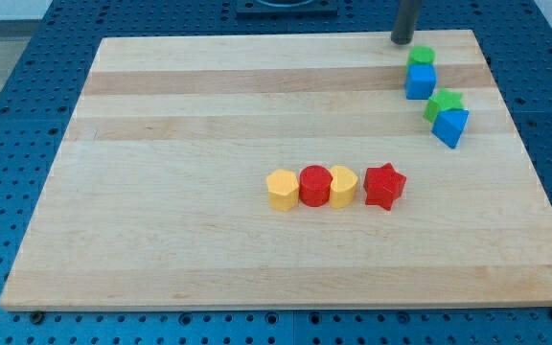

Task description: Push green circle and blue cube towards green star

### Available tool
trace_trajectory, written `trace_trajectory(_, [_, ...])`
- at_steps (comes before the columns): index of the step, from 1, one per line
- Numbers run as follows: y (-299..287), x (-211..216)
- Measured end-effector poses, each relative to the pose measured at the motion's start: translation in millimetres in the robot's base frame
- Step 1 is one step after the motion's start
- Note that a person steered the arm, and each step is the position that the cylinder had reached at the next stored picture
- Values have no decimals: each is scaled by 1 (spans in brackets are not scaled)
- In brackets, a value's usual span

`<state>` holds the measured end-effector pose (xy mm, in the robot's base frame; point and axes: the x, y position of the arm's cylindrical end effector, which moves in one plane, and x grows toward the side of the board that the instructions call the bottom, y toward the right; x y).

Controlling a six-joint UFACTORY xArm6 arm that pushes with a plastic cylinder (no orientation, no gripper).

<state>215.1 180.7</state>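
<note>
1. My tip (pixel 402 40) stood at the far right of the wooden board (pixel 209 96), just beyond the green circle (pixel 422 56) and slightly to its left; whether it touched the circle could not be told
2. The rod carried no jaws at all, so there was nothing to be released, clenched or grasping (it only pushes)
3. The green circle sat against the far side of the blue cube (pixel 421 80), the two touching and forming a short column
4. The green star (pixel 443 104) lay just near and right of the cube, with a small gap between them, and a second blue block (pixel 450 126) pressed against the star's near-right side
5. A row of four (yellow block (pixel 282 189), red circle (pixel 314 185), another yellow block (pixel 342 186), red star (pixel 384 186)) lay mid-board, well apart from this
6. The step in hand seemed almost done: a short push would close the gap
7. To do it well, I judged the tip should press the circle's far side, aimed nearward and a little right, through both centres, slowly, lest the circle slip off the cube sideways
</note>
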Motion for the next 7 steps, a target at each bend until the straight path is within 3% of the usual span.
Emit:
trace_trajectory(5, [-7, 63])
trace_trajectory(7, [-50, 74])
